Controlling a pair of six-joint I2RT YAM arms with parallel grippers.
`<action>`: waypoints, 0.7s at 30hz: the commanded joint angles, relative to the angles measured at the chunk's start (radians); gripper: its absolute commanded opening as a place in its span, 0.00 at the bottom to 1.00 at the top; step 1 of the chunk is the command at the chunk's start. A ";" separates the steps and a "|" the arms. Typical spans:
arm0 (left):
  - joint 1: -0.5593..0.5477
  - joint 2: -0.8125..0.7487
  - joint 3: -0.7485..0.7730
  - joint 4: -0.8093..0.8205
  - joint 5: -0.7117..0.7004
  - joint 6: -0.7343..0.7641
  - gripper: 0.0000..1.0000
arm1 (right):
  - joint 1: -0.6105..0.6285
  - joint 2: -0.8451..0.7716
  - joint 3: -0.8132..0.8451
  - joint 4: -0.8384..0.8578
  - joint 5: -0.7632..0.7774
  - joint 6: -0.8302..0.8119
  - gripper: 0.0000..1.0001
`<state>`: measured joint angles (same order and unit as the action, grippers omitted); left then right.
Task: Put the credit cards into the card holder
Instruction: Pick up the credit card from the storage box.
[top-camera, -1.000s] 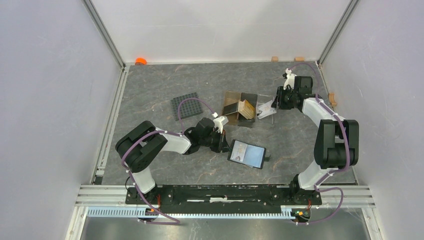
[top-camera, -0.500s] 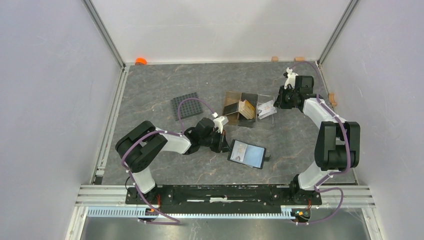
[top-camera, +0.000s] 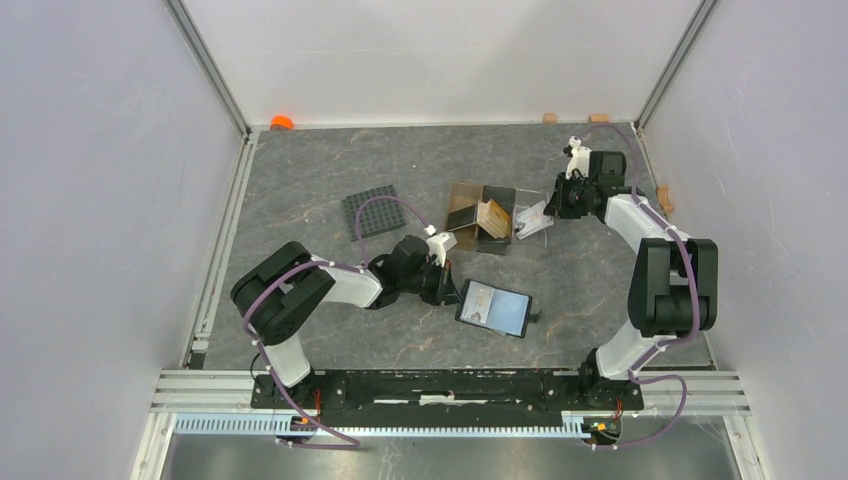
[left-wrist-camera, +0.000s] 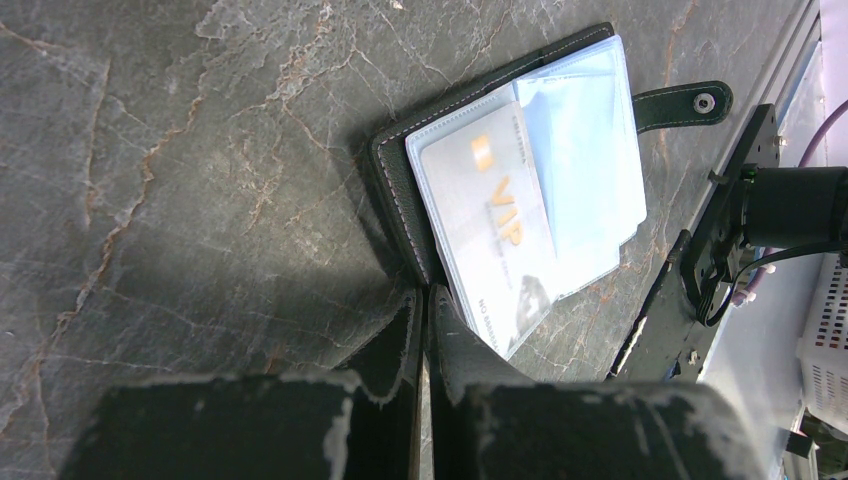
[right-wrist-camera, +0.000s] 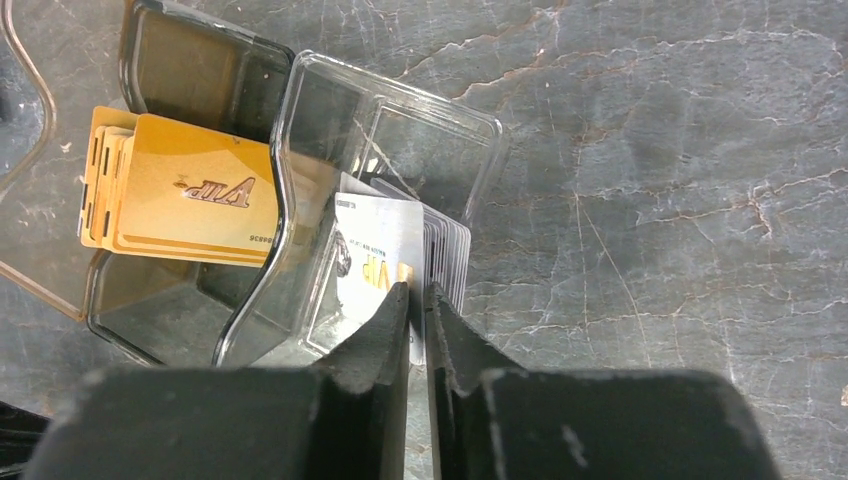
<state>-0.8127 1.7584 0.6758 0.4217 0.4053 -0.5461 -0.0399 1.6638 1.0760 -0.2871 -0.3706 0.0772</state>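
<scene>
The right hand is seen closed almost fully on the lower edge of a whitish card printed VIP; a corner of that card shows in the thin slit between the 2 fingers. The whitish card is stood at the front of a small stack of pale cards, whose edges are fanned just behind it, inside a clear tray on the right part of the counter. A smoky grey translucent box is set against the tray's left wall. Several tan-orange cards are leaned in it, the front 1 also marked VIP.

The left hand is pressed together, with its tips set at the edge of the black cover of the card holder — whether anything is nipped between them cannot be told. The card holder is laid open and flat on the counter, well apart from the clear tray and nearer the arm bases in the overhead view. Its pale blue-grey inside is turned up. A gold-lettered card is lodged behind a clear sleeve on the side nearer the left hand, and the strap tab is stretched out past the far edge. A black gridded mat is laid left of the smoky grey translucent box, apart from it.
</scene>
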 joint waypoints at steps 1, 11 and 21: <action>-0.002 0.034 -0.012 -0.094 0.003 -0.001 0.02 | 0.006 0.016 0.033 -0.018 0.001 -0.026 0.08; -0.002 0.004 -0.026 -0.092 -0.024 0.006 0.02 | 0.006 -0.088 0.033 0.001 -0.068 0.009 0.00; 0.000 -0.104 -0.079 -0.110 -0.109 0.035 0.11 | 0.007 -0.263 0.024 -0.002 -0.145 0.062 0.00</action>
<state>-0.8135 1.7100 0.6437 0.3904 0.3706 -0.5453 -0.0338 1.4750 1.0775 -0.3038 -0.4683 0.1120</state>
